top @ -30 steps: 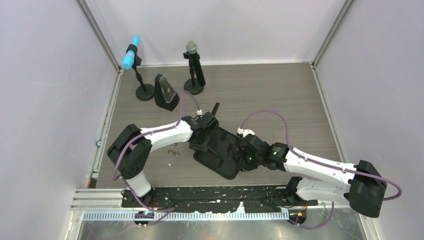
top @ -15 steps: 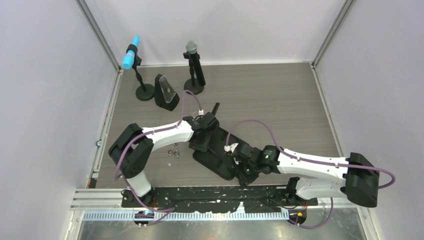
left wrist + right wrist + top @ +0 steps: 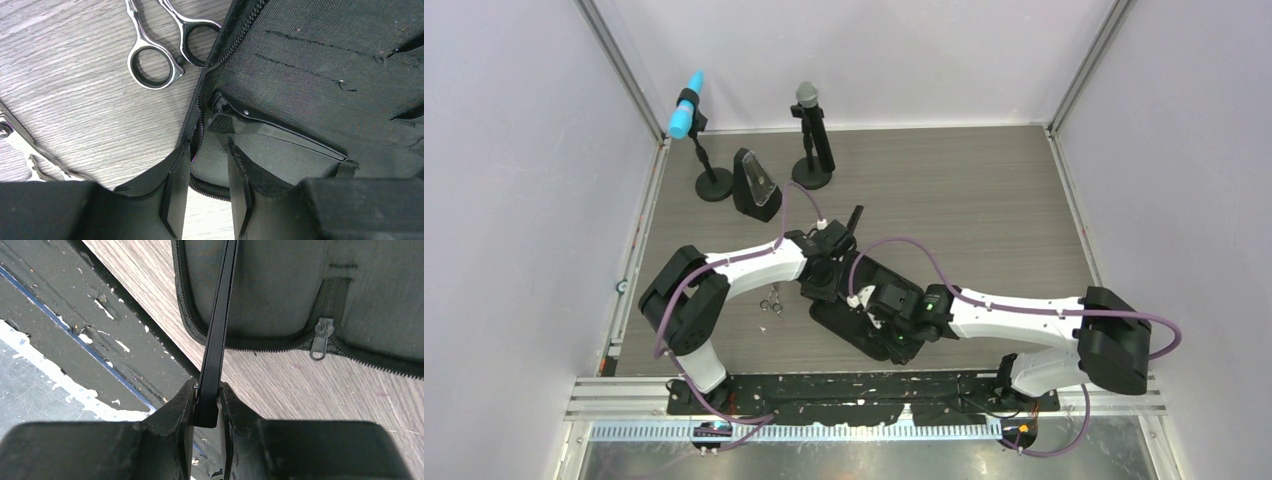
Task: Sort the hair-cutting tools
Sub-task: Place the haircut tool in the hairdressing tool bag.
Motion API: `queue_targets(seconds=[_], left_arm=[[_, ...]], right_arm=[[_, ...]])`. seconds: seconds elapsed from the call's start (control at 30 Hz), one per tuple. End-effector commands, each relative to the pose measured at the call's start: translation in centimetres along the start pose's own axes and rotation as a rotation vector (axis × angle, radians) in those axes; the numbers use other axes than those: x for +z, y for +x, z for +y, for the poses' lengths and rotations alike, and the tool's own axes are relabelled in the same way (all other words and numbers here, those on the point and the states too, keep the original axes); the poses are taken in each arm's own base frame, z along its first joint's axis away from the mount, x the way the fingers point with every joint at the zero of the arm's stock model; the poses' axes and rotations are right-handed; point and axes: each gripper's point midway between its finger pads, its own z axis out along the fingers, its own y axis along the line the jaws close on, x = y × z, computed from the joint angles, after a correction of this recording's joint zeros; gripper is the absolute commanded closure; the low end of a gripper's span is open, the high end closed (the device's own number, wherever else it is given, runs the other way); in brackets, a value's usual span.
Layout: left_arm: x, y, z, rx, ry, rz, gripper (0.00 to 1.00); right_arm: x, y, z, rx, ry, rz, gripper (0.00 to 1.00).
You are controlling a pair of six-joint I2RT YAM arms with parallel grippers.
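A black zippered pouch (image 3: 876, 276) lies open in the middle of the table. My left gripper (image 3: 210, 147) straddles its left rim, one finger outside the zipper and one inside, part open around the edge. A black hair clip (image 3: 272, 131) is tucked in a pocket just beyond the fingers. Two silver scissors (image 3: 155, 70) (image 3: 22, 145) rest on the wood left of the pouch, seen from above as a small silver pair (image 3: 771, 300). My right gripper (image 3: 207, 390) is shut on a long narrow black comb (image 3: 222, 315) that reaches out over the pouch's near edge (image 3: 280, 290).
Two microphones on round bases (image 3: 692, 108) (image 3: 808, 100) and a black wedge-shaped stand (image 3: 755, 186) stand at the back left. The pouch's zipper pull (image 3: 318, 339) hangs at its near rim. The dark mounting rail (image 3: 844, 395) runs along the table's near edge.
My right arm has swung left and nearer with the comb, across the pouch's near edge. The left gripper has stayed on the pouch's rim.
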Motion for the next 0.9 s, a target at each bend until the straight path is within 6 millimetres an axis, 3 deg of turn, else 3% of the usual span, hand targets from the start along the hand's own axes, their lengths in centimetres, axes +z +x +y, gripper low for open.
queue_targets(seconds=[0.0,0.2,0.47,0.7,0.87], left_arm=[[0.1,-0.2,-1.3,-0.007,0.076,-0.008,0.65],[0.3,0.4,-2.1,-0.018,0.122,0.019,0.65],[0.2,0.7,-2.5,-0.025,0.146,0.028,0.65],[0.2,0.7,-2.6,-0.034,0.156,0.030,0.65],[0.1,0.8,-2.5,-0.036,0.150,0.028,0.65]], right_arm=[[-0.1,-2.6,0.2,-0.077,0.022,-0.052,0.95],[0.7,-4.1,-0.1,-0.099,0.093,-0.089,0.95],[2.1,-4.6,-0.9,-0.128,0.165,-0.114,0.94],[3.0,-6.7,0.5,-0.162,0.113,-0.193,0.83],[3.0,-6.7,0.6,-0.172,0.109,-0.186,0.61]])
